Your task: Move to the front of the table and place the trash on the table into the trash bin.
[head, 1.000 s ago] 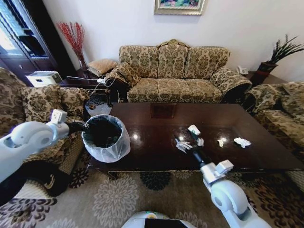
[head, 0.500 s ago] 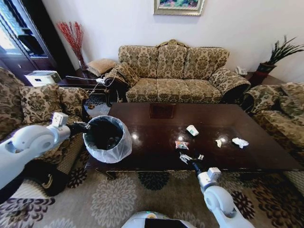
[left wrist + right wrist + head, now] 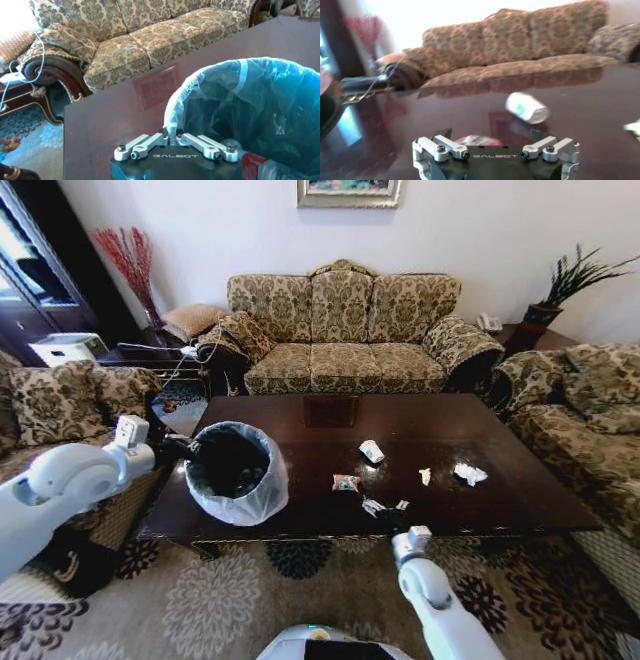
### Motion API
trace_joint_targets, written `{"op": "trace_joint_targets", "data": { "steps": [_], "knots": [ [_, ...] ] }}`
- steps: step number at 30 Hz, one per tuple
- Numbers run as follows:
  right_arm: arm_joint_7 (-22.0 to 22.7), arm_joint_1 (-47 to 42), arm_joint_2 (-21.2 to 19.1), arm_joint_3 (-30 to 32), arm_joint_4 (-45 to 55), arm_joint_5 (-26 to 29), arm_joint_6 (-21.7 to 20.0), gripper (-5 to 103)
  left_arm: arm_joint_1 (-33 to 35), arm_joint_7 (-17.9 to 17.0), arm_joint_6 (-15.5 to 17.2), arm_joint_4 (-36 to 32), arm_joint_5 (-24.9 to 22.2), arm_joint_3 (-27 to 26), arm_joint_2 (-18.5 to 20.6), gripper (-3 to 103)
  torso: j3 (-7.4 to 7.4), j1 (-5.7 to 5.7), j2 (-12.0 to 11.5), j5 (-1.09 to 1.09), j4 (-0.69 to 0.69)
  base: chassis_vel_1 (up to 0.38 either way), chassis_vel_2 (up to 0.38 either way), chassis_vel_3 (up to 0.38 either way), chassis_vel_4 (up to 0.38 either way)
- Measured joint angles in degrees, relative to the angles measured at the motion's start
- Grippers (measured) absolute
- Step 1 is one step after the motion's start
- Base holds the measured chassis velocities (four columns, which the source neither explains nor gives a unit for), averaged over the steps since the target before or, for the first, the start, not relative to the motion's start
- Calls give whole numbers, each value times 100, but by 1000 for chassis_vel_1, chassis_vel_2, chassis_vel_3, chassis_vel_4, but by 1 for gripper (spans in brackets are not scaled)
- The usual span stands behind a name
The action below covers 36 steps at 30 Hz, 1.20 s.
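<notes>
1. Dark glossy wood of the table (image 3: 500,490) runs right up to the robot's front. At its near edge, about 6 o'clock from the table's centre, the right gripper (image 3: 385,511) hovers low with its jaws spread and nothing between them.

2. Just past that claw lies the nearest bit of trash: a colourful wrapper (image 3: 346,482) at its 11 o'clock. In the right wrist view the wrapper (image 3: 475,140) sits between the open jaws, with the paper cup (image 3: 527,107) tipped on its side farther off.

3. At 9 o'clock, over the table's left end, hangs the trash bin (image 3: 238,472), its translucent liner folded over the rim. The left gripper (image 3: 178,447) is pinched shut on that rim, as the left wrist view shows at the liner (image 3: 172,129).

4. Farther along, toward 2 o'clock, rest a yellowish scrap (image 3: 425,476) and a crumpled tissue (image 3: 468,474), well apart from the bin.

5. Risks, as I judge them: the glossy top may let the thin wrapper slide off rather than lift; the light bin could tip if the left arm tilts.

6. Beyond the table stand a patterned sofa (image 3: 340,330) at 12 o'clock and an armchair (image 3: 585,400) at 3 o'clock; neither blocks the reach.
</notes>
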Motion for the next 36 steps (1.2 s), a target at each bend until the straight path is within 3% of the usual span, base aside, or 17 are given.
{"op": "trace_joint_targets", "data": {
  "steps": [4,10,20,22,24,25,27,29,36],
  "knots": [
    [-164,211,278,-138,-360,-244,30,100,2,-28,3,-20,0,9,26,1,0,-1,0,4,7,65,51,-20,-16],
    [-135,771,792,-284,-1099,-676,109,100,24,-32,6,-23,-1,47,54,1,0,-1,0,12,2,14,39,-11,-1],
    [231,1224,1059,-316,-1698,-994,28,102,44,-34,13,-32,-8,51,46,1,0,-1,0,4,3,0,0,0,0],
    [262,1255,1051,-297,-1765,-1013,-159,91,44,-37,13,-53,-14,56,43,1,-1,-1,0,5,3,0,0,0,0],
    [267,1253,1045,-289,-1765,-1016,-223,91,45,-37,14,-58,-18,59,42,1,-1,-1,0,6,2,0,0,0,0],
    [305,1212,1010,-278,-1733,-1021,-314,75,46,-37,14,-61,-24,61,31,1,0,-1,0,9,1,0,0,0,0],
    [312,1187,975,-274,-1691,-1021,-331,64,48,-37,14,-60,-24,61,19,1,0,-1,0,8,1,0,0,0,0],
    [313,1179,961,-271,-1675,-1021,-331,64,51,-38,14,-61,-24,61,8,1,0,-1,0,8,2,0,0,0,0],
    [320,1089,898,-254,-1617,-1009,-320,32,66,-40,16,-99,-16,69,-38,1,0,-1,0,8,1,0,0,0,0]
  ]
}}
